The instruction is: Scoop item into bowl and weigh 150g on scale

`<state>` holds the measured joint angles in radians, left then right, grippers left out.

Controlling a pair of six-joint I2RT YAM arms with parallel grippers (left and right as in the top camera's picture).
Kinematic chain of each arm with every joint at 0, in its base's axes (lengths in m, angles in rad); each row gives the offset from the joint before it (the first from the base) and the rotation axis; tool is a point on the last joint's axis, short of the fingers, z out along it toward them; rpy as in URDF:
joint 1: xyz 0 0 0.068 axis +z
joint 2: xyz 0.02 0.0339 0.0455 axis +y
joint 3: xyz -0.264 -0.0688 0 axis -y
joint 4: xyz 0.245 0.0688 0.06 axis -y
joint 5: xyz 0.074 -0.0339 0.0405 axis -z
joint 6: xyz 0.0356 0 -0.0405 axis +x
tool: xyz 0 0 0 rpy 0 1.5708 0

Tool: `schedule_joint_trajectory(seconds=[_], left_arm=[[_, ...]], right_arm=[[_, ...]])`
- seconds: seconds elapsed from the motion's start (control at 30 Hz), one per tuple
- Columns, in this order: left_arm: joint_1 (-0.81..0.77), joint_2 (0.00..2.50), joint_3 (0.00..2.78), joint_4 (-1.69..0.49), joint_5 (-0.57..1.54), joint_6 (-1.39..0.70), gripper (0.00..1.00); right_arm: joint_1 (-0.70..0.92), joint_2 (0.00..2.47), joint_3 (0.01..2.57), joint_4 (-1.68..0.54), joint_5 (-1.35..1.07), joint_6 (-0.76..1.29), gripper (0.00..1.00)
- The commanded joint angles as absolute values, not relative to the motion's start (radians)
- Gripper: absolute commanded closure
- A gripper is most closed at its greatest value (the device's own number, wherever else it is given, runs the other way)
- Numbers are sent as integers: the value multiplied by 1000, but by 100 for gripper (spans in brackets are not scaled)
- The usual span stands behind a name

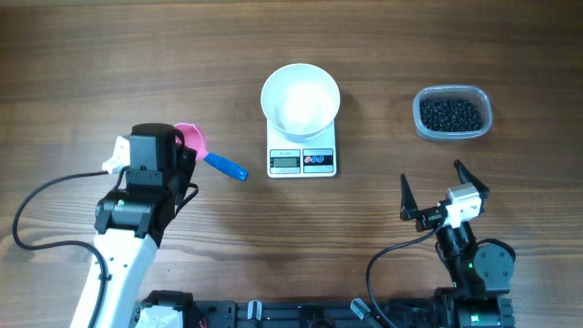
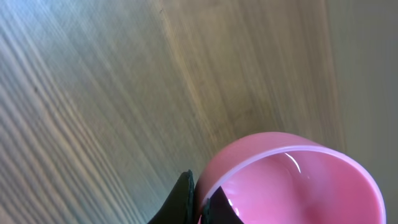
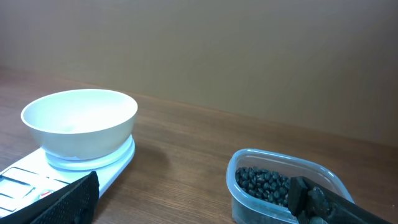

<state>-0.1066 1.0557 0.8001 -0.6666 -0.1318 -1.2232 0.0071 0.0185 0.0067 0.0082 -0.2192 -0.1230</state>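
Plainly, the black beads [image 1: 449, 113] lie in the clear tub [image 1: 453, 88] at the far right of the desk, well apart from the white bowl [image 1: 301, 96] on the scale [image 1: 301, 162]. The left end effector [image 2: 200, 199] is closed and seems to pinch the wall of the pink scoop [image 1: 191, 138]. It should be carried level, mouth up, towards the tub. The right end effector [image 1: 431, 173] gapes wide and holds nothing.

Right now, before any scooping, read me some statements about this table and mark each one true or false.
1. The white bowl sits on the scale. True.
2. The bowl already has beads in it. False: it is empty; the black beads lie in the clear tub.
3. The right pincer stands open. True.
4. The pink scoop is full. False: it is empty, held by the shut left pincer.
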Motion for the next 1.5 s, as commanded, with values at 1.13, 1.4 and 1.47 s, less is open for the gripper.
schedule_joint_trajectory(seconds=[1.13,1.4,1.47], left_arm=[[-127,1045,800,-678,-56,-1451,96],[-128,1045,800,-678,-51,-1451,96],[-128,1045,800,-677,-49,-1451,96]], right_arm=[[12,18,6,150,-740,549,0],[12,34,36,170,-616,838,0],[12,83,87,129,-649,841,0]])
